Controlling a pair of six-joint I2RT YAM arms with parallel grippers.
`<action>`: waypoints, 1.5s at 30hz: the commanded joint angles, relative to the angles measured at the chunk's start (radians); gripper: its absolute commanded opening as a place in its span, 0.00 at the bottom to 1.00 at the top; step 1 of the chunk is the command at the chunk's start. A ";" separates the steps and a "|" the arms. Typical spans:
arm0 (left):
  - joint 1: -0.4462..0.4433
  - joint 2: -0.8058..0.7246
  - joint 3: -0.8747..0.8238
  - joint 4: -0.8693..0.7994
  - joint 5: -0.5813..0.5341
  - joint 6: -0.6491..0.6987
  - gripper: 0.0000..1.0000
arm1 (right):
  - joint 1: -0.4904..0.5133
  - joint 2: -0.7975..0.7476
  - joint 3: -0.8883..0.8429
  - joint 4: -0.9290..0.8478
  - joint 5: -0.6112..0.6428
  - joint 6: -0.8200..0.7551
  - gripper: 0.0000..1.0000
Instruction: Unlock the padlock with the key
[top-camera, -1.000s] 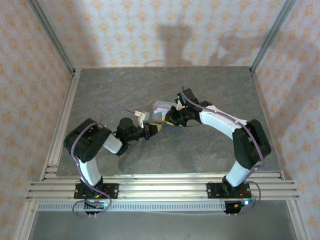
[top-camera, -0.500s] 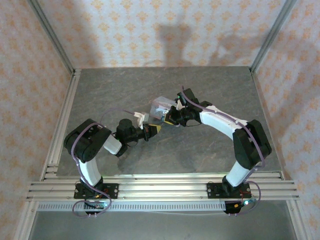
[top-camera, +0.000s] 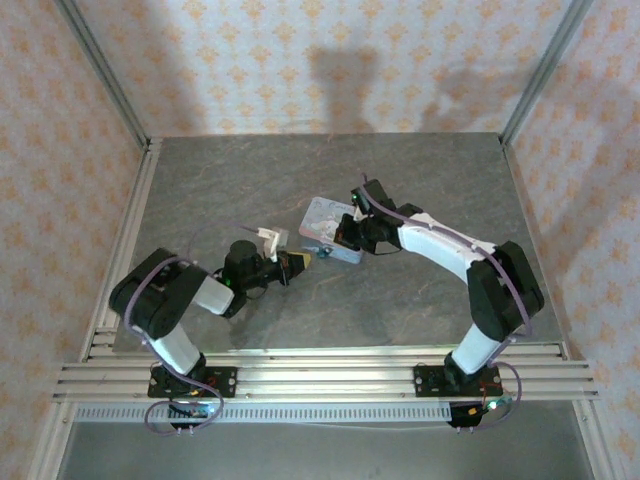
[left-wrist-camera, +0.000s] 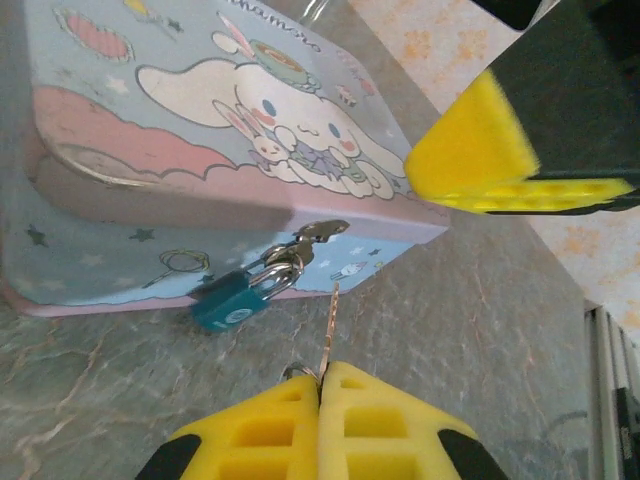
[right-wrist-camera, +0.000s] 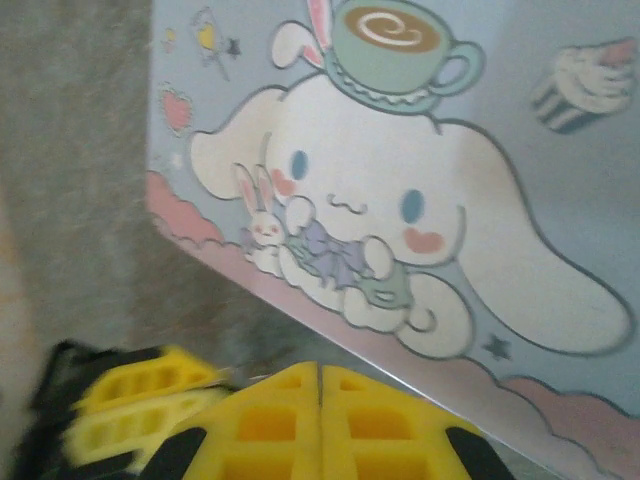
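The padlock, small and dark blue, hangs from the hasp on the front wall of a pastel cartoon tin. My left gripper is shut on the key, a thin pale blade pointing at the tin's wall just right of the padlock and not touching it. From above, the left gripper sits just left of the tin. My right gripper is shut with nothing between its fingers, hovering at the lid's near edge. Its yellow fingers show above the tin's corner.
The tin lies flat on the grey stone-patterned table. The left gripper's yellow fingers sit close beside the right one. Aluminium rails run along the near edge and the left side; patterned walls enclose the table.
The tin, tilted up half a second ago, now lies flat on the table. My left arm has dropped and drawn back to the left with the key. The right gripper has closed fully.
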 joint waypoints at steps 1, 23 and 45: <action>0.003 -0.161 -0.022 -0.251 -0.100 0.114 0.00 | 0.115 -0.054 -0.010 -0.086 0.334 -0.028 0.01; 0.029 -0.731 -0.114 -0.762 -0.225 0.210 0.00 | 0.339 0.360 0.210 -0.073 0.870 0.168 0.51; 0.032 -0.727 -0.108 -0.764 -0.203 0.230 0.00 | 0.254 0.435 0.227 0.005 0.854 0.151 0.42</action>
